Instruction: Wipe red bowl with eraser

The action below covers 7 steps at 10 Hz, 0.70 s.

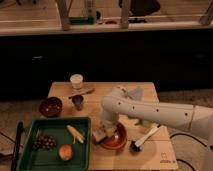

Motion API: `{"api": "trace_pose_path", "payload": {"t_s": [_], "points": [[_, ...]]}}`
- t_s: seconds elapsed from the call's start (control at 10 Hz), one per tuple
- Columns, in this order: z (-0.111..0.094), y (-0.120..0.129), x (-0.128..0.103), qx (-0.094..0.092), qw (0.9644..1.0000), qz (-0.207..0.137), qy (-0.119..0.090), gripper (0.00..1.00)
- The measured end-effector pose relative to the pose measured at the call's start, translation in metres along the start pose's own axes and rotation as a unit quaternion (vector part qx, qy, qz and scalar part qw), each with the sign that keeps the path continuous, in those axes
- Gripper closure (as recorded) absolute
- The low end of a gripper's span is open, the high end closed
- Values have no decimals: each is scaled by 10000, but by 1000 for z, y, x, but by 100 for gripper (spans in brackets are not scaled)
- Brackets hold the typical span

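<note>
Since the gripper (106,126) sits just above the eraser (99,134), which rests on the rim of the red bowl (120,143) below it, and I cannot tell whether it is clamped, I'd press gently, sweeping toward the bowl's middle.

tool (105,130) at left rim of red bowl (120,142), eraser (99,135) beneath, green tray (28,155) beside
</note>
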Motion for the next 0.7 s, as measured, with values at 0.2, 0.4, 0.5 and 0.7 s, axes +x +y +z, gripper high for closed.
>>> {"api": "trace_pose_path", "payload": {"t_s": [0.2, 0.4, 0.5, 0.7], "points": [[-5, 30, 9, -38, 9999, 86, -51, 100], [-16, 54, 25, 0, 9996, 273, -46, 100], [-20, 64, 33, 22, 9992, 389, -14, 100], [-25, 67, 49, 81, 9980, 616, 120, 100]]}}
